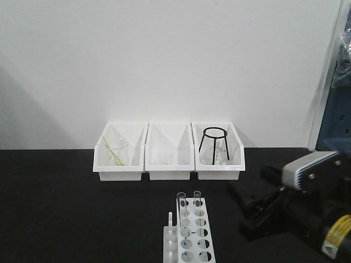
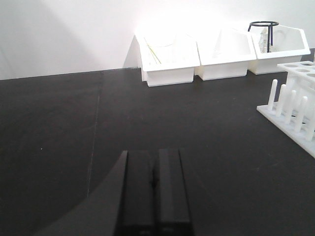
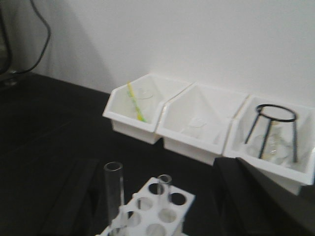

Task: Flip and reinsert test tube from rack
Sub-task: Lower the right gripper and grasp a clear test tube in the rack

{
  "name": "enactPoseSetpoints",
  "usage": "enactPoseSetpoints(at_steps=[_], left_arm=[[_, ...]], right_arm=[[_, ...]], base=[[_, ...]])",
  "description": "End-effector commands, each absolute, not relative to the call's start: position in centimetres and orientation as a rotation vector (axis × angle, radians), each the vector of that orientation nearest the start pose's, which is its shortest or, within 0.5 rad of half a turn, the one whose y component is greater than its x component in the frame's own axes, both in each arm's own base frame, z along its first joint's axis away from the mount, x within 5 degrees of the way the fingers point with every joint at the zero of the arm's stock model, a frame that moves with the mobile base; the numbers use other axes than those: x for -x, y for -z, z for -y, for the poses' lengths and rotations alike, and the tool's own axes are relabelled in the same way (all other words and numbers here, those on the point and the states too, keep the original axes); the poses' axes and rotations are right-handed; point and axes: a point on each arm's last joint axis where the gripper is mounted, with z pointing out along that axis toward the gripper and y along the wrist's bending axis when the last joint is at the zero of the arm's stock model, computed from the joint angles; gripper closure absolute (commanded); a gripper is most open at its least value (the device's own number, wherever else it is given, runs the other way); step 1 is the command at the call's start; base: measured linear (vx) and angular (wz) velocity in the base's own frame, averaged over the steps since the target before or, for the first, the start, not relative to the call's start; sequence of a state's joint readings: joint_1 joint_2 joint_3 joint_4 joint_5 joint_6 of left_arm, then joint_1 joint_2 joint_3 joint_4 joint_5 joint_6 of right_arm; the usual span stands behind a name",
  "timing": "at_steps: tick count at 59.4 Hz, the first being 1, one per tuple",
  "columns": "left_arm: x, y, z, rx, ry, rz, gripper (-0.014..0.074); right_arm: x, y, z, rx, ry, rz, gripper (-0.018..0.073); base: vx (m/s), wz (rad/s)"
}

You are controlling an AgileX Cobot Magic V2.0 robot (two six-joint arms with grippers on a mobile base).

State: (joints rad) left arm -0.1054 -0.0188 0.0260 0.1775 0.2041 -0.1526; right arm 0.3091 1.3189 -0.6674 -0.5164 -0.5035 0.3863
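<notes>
Rack (image 1: pixel 192 241): on the counter (image 2: pixel 59 147) in front of three white bins (image 1: pixel 170 164), pegs on its left side.
Test tube (image 1: pixel 197 201): upright, rim up, in a back-row hole; twin tube (image 1: pixel 181 207) in the neighbouring hole; which to flip, unclear.
Right gripper (image 1: pixel 253 203): jaws apart, still short of rack, aimed at tubes, probably readying a pick.
Left gripper (image 2: pixel 154 162): fingers pressed together, low over bare counter, well apart from rack, seemingly idle.
</notes>
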Motion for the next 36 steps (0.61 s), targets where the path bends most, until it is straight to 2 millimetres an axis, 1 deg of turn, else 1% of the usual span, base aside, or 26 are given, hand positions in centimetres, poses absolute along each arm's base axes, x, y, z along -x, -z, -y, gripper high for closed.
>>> enactPoseSetpoints(at_steps=[1, 6, 13, 22, 36], left_arm=[[-5.5, -19.6, 0.4, -0.076, 0.057, -1.598, 0.0602], [-5.5, -19.6, 0.4, -0.076, 0.057, -1.598, 0.0602], [-5.5, -19.6, 0.4, -0.076, 0.057, -1.598, 0.0602], [-5.5, -19.6, 0.4, -0.076, 0.057, -1.598, 0.0602], [-5.5, -19.6, 0.4, -0.076, 0.057, -1.598, 0.0602]], right_arm=[[-26.7, -28.9, -12.1, 0.504, -0.487, -1.481, 0.0053], [-27.9, -27.0, -12.8, 0.507, -0.534, -1.485, 0.0064], [-29.4, -25.0, -13.4, 0.514, -0.563, -1.508, 0.0086], [-31.3, -23.9, -14.6, 0.584, -0.587, -1.484, 0.0106], [-33.8, -21.9, -16.1, 0.678, -0.611, -1.468, 0.0106]], base=[[0.00, 0.00], [0.00, 0.00], [0.00, 0.00], [0.00, 0.00], [0.00, 0.00]])
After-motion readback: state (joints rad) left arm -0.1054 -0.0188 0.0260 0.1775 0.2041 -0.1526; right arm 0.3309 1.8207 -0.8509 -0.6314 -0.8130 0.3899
